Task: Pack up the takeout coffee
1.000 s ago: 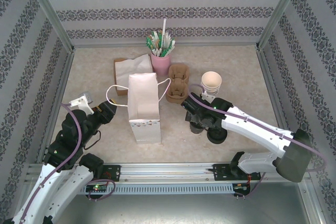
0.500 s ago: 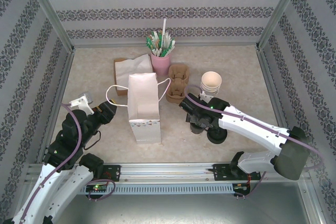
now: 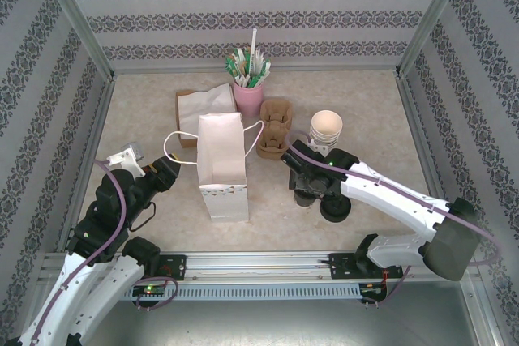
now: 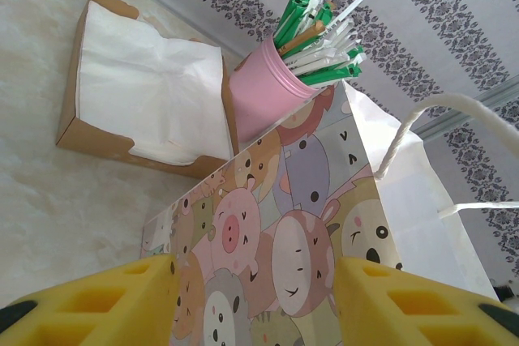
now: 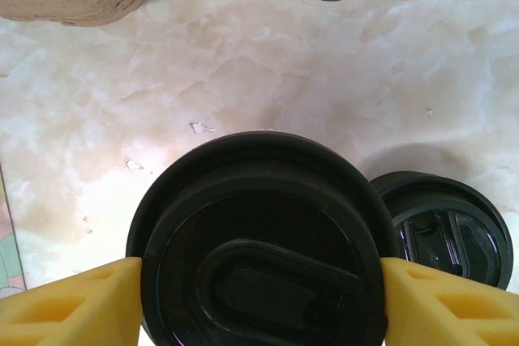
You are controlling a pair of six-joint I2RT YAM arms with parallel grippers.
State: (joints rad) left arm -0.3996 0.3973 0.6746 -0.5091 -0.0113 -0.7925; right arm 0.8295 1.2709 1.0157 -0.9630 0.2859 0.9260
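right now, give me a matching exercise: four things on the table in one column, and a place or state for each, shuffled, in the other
Things:
1 paper bag
2 pink cup
3 brown box
4 takeout coffee

Places and states:
a between the fingers of the right gripper
b holds white napkins
c printed with cartoon animals
d full of green and white sticks

Pairs: 1-c, 2-d, 3-b, 4-a
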